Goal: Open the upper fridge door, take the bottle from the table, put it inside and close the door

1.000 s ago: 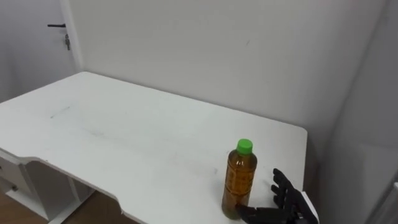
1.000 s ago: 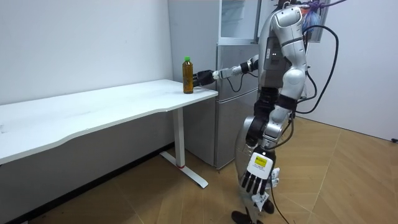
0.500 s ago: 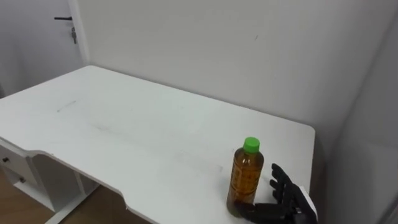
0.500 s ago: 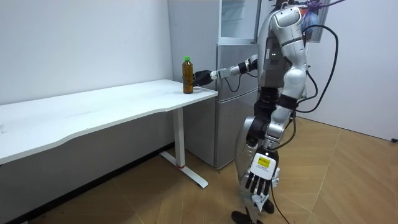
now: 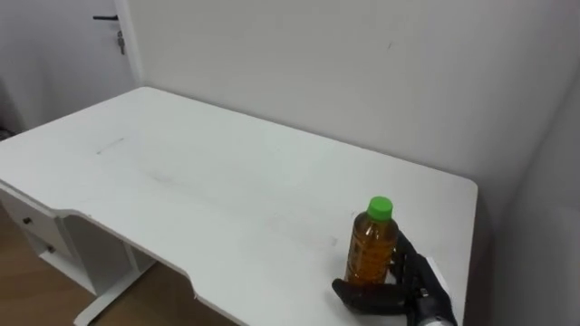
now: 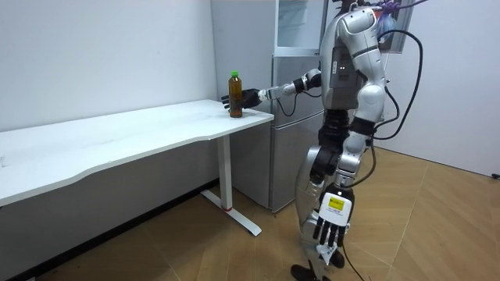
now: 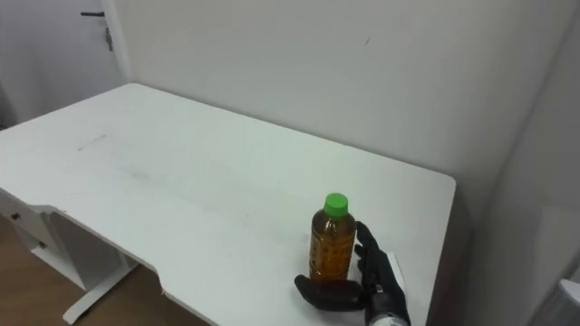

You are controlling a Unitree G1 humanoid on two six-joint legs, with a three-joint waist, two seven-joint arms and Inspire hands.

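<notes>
An amber bottle (image 5: 371, 251) with a green cap stands upright near the right end of the white table (image 5: 217, 181). My right hand (image 5: 415, 284) reaches in from the lower right and sits around the bottle's base. Its thumb (image 7: 323, 292) lies in front of the bottle and its straight fingers (image 7: 372, 256) are behind and to the right, open. In the room view I stand by the table's end, right arm stretched to the bottle (image 6: 233, 84). My left hand (image 6: 330, 229) hangs low beside my leg, fingers relaxed.
A tall grey fridge (image 6: 291, 117) stands right behind the table's end, its upper part (image 6: 301, 23) above shoulder height. A white wall runs along the table's far edge. A door (image 5: 104, 36) is at the far left.
My right hand has slid forward from beside the bottle, so the thumb and fingers now flank its base. The head camera has shifted, and the bottle stays in place.
</notes>
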